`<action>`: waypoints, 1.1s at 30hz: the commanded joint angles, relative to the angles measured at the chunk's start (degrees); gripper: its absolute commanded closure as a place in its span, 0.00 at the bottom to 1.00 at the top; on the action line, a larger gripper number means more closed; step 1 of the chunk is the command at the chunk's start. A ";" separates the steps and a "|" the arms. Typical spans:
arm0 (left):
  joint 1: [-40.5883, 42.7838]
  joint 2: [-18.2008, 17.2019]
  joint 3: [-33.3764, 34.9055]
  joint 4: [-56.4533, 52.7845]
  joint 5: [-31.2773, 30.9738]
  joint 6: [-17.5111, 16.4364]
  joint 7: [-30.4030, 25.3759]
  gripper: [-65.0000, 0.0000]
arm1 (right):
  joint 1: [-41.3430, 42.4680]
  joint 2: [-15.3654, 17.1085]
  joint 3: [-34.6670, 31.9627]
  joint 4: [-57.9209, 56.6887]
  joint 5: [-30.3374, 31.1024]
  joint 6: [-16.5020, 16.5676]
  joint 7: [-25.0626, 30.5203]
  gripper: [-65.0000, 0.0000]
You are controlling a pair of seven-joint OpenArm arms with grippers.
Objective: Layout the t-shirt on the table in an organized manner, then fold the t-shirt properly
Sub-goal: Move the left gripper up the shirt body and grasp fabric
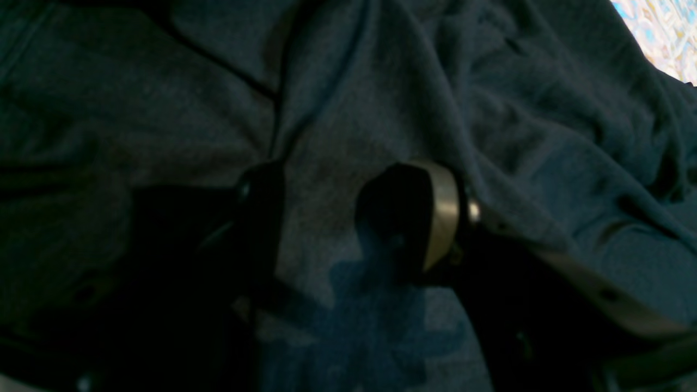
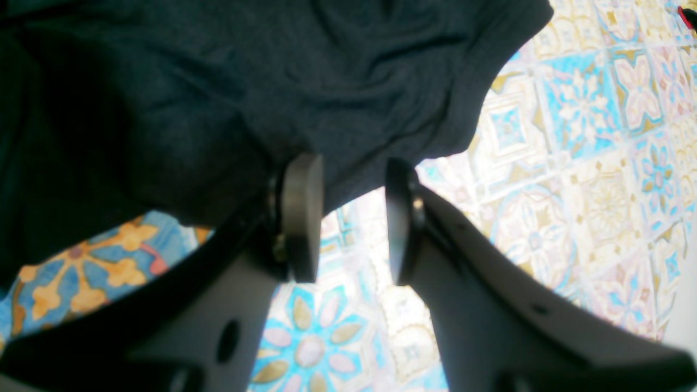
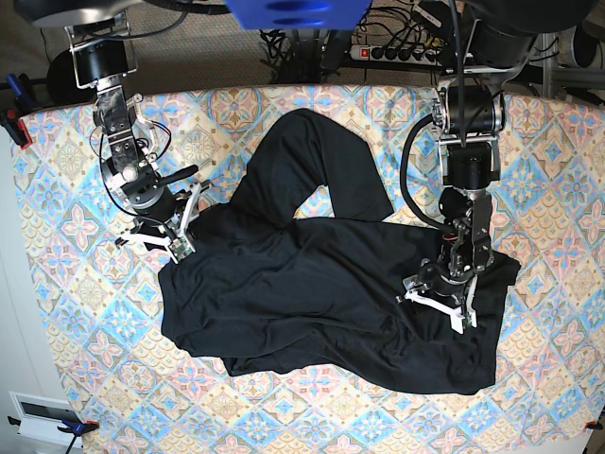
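Observation:
The black t-shirt [image 3: 312,284] lies crumpled across the middle of the patterned table [image 3: 76,284], one part stretching toward the far edge. My left gripper [image 3: 435,305] rests on the shirt's right side. In the left wrist view its fingers [image 1: 435,212] stand apart, with flat fabric [image 1: 381,81] under and between them; the gripper [image 1: 337,212] is open. My right gripper [image 3: 178,227] is at the shirt's upper left edge. Seen from the right wrist, that gripper [image 2: 354,218] is open, the shirt's hem [image 2: 218,81] lies at its fingertips, and the table [image 2: 572,163] shows through the gap.
A power strip and cables [image 3: 406,52] lie beyond the table's far edge. Clamps [image 3: 14,123] grip the cloth at the left edge. A white box [image 3: 38,411] sits off the front left corner. Bare patterned cloth surrounds the shirt on all sides.

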State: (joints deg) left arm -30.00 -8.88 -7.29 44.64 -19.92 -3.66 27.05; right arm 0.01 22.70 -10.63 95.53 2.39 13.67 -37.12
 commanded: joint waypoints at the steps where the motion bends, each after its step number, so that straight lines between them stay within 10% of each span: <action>1: -1.87 -0.48 -0.14 1.47 -0.60 -0.34 -0.89 0.47 | 1.18 0.64 0.39 0.78 0.02 -0.35 1.30 0.71; 33: 2.70 -0.39 -0.14 4.02 0.01 4.67 -1.33 0.47 | 1.00 0.64 0.39 1.13 0.02 -0.35 1.30 0.71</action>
State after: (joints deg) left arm -25.78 -9.15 -7.44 48.25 -19.64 0.80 24.05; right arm 0.14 22.72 -10.61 95.53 2.39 13.69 -37.12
